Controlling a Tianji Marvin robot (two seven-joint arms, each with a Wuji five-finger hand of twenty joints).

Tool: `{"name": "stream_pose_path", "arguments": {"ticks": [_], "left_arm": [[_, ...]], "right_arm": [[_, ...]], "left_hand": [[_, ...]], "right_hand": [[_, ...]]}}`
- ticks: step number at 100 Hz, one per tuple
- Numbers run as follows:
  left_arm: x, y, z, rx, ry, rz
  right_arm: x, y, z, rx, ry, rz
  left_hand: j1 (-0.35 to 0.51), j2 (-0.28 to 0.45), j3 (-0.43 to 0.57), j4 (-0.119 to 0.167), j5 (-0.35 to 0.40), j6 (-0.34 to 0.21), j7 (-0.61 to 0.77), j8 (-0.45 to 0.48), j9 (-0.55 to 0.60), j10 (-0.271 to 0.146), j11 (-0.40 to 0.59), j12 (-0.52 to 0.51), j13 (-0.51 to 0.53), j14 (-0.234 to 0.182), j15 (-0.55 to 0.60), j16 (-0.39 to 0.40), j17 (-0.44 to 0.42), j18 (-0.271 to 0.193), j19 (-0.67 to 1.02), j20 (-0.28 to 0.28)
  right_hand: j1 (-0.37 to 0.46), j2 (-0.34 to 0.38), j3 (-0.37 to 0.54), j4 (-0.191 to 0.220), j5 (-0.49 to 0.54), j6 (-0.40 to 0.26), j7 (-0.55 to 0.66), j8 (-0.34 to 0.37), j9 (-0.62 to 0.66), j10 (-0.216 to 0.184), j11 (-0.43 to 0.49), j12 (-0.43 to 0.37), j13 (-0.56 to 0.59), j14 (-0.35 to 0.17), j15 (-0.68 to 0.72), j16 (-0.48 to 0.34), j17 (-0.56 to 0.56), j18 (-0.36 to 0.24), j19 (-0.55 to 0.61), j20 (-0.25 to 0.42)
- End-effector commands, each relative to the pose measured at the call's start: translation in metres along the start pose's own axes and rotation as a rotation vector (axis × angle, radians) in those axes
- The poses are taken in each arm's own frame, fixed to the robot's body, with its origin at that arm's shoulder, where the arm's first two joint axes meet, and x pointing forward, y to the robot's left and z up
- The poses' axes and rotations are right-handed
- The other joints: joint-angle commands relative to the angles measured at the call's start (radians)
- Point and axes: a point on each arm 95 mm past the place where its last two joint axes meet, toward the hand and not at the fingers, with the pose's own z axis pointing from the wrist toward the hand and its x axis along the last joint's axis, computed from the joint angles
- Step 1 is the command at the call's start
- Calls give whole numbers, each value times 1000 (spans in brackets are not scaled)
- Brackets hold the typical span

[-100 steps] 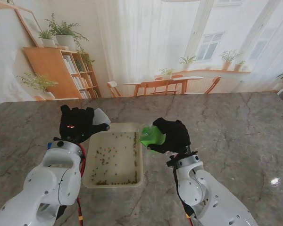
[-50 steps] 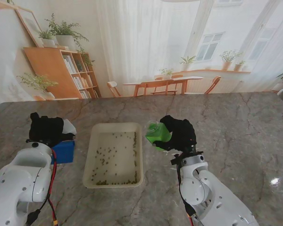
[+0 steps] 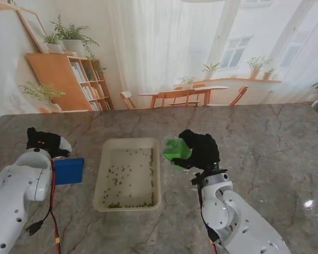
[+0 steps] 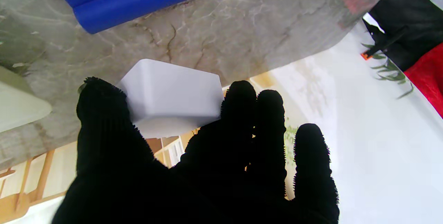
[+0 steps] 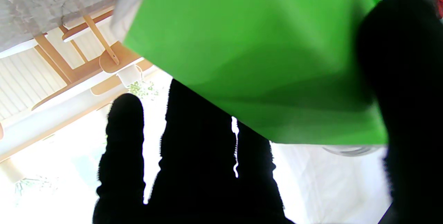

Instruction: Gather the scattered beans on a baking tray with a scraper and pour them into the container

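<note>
We see the cream baking tray (image 3: pixel 128 143) at the middle of the marble table (image 3: pixel 265 137), its long side running away from us. Dark beans (image 3: pixel 128 202) lie scattered across its floor, with a thicker row along the nearer wall and a thin line along the wall on the right.

At about three o'clock from the tray, just beside its far right corner, our right hand (image 3: pixel 200 151) holds a green container (image 3: pixel 177 150). It is tilted and lifted off the table, close to the tray's rim. In the right wrist view the thumb (image 5: pixel 408 89) presses one side of the container (image 5: pixel 263 51) while the other fingers (image 5: pixel 197 154) run along its opposite face, pinching it between them.

At nine o'clock from the tray, well apart from it, our left hand (image 3: pixel 42 142) hovers over the table. In the left wrist view its fingers (image 4: pixel 242 113) and thumb pinch a white scraper (image 4: pixel 173 92), whose flat blade sticks out beyond the fingertips.

A blue box (image 3: pixel 69 170) rests on the table between the left hand and the tray, just nearer to us than the hand.
</note>
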Motion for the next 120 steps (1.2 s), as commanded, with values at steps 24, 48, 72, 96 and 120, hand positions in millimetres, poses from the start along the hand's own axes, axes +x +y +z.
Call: {"name": "stream_pose_path", "arguments": {"ticks": [24,48,72,96,120], "left_arm": [[1,8,48,-54,-3,-30],[3,-2,84,-43,17,-56],[7,-8,115,-62,39,-63],[14,-4,143,-105,71,-68],[27,5,167,-139,102,-92]], "right_arm": [[-3,-6,8,13,-33,49],[-7,-5,13,3,-45,35],[-14,-7,19,19,-51,24],[-19,-8,21,30,-57,13],[-23,-12,24,61,-61,7]], "left_hand": [[279,215,204,77,24,-219,635,34,-92,-178,-30,-18,-54,-1,-29,-15,-40,-7,-21,-31],[278,225,203,78,3,-216,628,39,-113,-180,-28,-19,-70,-7,-32,-16,-51,-12,-25,-37],[286,222,204,75,-35,-218,599,32,-153,-181,-51,-32,-98,-15,-55,-28,-62,-24,-32,-45],[307,168,205,68,-85,-218,528,14,-199,-175,-109,-63,-122,-23,-104,-54,-65,-40,-37,-54],[320,123,208,66,-141,-218,482,7,-243,-177,-145,-80,-146,-32,-133,-70,-66,-54,-36,-59]], "right_hand": [[177,173,339,109,55,-337,212,63,71,-129,138,22,-8,-68,-4,-1,-12,-19,14,-16],[174,171,341,107,57,-339,211,62,73,-130,139,22,-6,-69,-2,0,-12,-18,14,-15],[174,168,343,106,59,-339,211,62,74,-130,139,21,-6,-68,-2,0,-12,-17,14,-14],[175,165,347,105,61,-337,211,62,76,-128,140,21,-5,-67,-2,1,-12,-16,14,-13],[175,163,348,103,62,-337,211,63,77,-128,140,21,-5,-66,-1,1,-13,-15,14,-12]]}}
